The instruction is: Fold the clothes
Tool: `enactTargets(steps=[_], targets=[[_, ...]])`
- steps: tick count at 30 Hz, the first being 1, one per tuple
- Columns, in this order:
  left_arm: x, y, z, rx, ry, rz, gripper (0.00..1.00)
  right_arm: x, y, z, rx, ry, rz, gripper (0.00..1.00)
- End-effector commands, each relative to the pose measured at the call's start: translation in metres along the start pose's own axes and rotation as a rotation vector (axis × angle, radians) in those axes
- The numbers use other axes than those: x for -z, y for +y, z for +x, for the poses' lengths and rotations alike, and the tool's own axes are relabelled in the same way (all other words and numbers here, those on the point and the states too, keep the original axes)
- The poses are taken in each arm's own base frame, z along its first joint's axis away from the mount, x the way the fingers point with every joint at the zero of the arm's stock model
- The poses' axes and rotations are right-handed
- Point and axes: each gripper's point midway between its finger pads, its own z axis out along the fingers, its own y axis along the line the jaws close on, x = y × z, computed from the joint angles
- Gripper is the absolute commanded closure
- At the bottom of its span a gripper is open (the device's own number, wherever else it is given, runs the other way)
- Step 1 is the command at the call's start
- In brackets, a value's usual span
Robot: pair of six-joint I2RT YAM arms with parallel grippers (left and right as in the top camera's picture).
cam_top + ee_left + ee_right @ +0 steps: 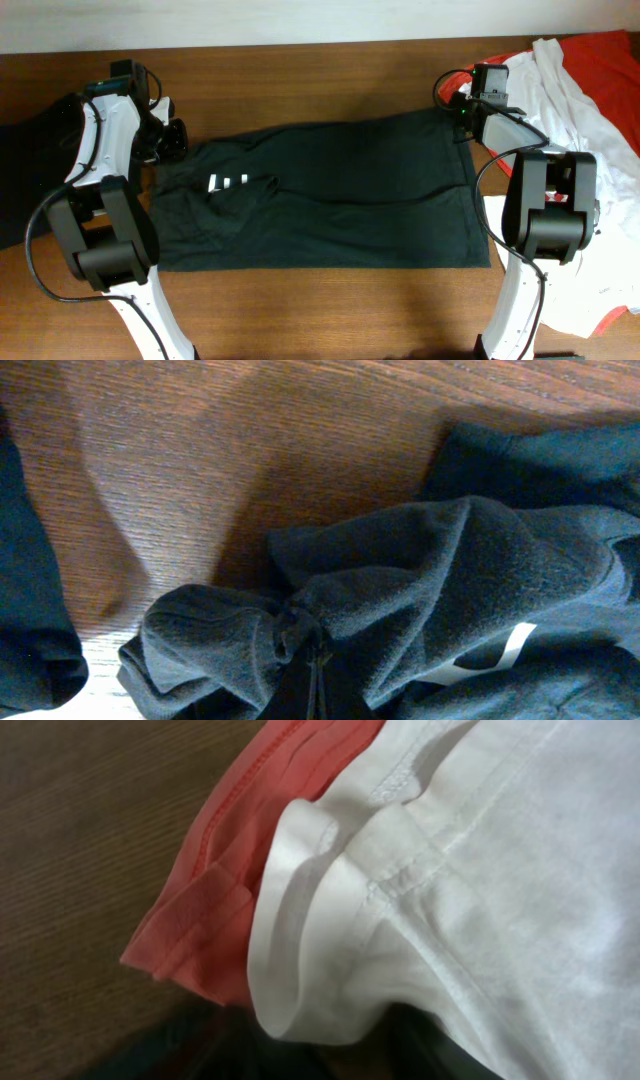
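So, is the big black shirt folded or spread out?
Mostly spread out: the black shirt lies wide and flat, but its lettered end is bunched and creased.

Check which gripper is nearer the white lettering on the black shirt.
Left. Left gripper sits beside the white lettering at the black shirt's edge; right gripper is at the shirt's opposite corner.
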Motion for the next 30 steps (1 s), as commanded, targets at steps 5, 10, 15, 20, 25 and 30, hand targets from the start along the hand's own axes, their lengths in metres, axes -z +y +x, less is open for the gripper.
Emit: enactTargets(steps=[5,10,15,20,25,30], targets=[[0.009,-0.001,-0.002,0.001,-0.021,0.011,1.0,-0.006,0.043,0.028,0.053,0.088,-0.184,0.48],[0.009,-0.001,-0.002,0.001,-0.021,0.01,1.0,-0.015,0.047,0.046,0.065,0.124,-0.15,0.59],[0.009,0.002,0.003,0.004,-0.003,-0.004,1.0,-0.013,0.012,0.059,0.004,0.185,0.003,0.96],[0.054,-0.006,-0.01,0.002,-0.114,0.047,1.0,0.091,0.008,-0.012,-0.022,0.144,0.022,0.96],[0.082,-0.011,0.038,0.019,0.014,0.056,1.0,0.175,-0.007,0.026,0.041,0.367,0.082,0.96],[0.091,0.034,0.09,0.127,0.219,-0.042,1.0,0.226,-0.053,0.095,0.12,0.708,0.297,0.96]])
